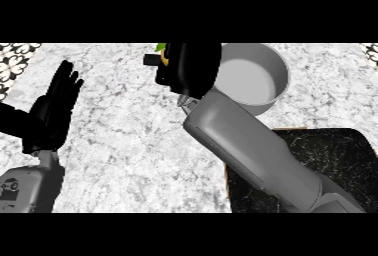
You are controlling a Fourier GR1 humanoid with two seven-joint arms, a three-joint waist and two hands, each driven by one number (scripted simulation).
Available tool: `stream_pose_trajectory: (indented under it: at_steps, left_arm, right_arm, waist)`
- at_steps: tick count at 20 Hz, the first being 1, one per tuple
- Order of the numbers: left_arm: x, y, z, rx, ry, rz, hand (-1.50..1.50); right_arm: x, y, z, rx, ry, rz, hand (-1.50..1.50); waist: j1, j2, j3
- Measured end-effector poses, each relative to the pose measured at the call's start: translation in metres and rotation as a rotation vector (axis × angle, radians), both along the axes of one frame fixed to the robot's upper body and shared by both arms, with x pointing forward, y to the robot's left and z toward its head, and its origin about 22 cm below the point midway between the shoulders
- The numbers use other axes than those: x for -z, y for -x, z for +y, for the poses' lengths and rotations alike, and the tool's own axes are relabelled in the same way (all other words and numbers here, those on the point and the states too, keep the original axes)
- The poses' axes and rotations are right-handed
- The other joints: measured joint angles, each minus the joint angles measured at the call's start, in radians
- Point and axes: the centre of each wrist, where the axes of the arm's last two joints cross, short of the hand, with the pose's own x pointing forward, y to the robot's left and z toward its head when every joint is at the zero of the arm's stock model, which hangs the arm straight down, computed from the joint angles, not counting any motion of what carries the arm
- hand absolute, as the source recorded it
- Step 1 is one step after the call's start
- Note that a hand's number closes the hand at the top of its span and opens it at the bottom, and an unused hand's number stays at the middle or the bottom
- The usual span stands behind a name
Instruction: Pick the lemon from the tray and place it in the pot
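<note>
Lemon [161, 48] in curled right hand [188, 67] | round grey pot [255, 75] beside

My right hand [188, 67] sits at twelve o'clock of the counter [140, 140], fingers curled round the lemon [162, 54], of which only a yellow sliver with a bit of green shows at the hand's upper left edge. The hand overlaps the left rim of the grey pot [255, 75], which stands at one o'clock. My right forearm runs down from the hand toward five o'clock, crossing the dark tray [332, 150] that lies at four o'clock. My left hand [55, 107] rests open at nine o'clock, fingers straight and pointing up.
</note>
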Motion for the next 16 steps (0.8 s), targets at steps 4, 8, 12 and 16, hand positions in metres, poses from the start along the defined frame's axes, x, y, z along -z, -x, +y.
stream_pose_trajectory:
  at_steps: [4,8,12,16]
  left_arm:
    - [0.001,0.004,0.004,-0.014,0.001,0.004,0.00]
    - [0.000,0.006,0.002,-0.015,0.000,0.004,0.00]
    - [-0.003,0.002,0.007,-0.018,-0.003,-0.006,0.00]
    - [-0.004,0.003,0.005,-0.015,-0.003,-0.013,0.00]
  right_arm:
    - [0.027,-0.025,-0.011,0.131,0.158,0.021,1.50]
    - [0.045,-0.045,-0.025,0.215,0.248,0.057,1.50]
    - [0.066,-0.057,-0.041,0.249,0.272,0.103,1.50]
    - [0.080,-0.067,-0.057,0.278,0.189,0.180,-1.50]
  waist:
    - [-0.010,-0.001,-0.001]
    - [-0.013,0.001,0.000]
    - [-0.013,0.004,0.000]
    - [-0.009,0.006,0.001]
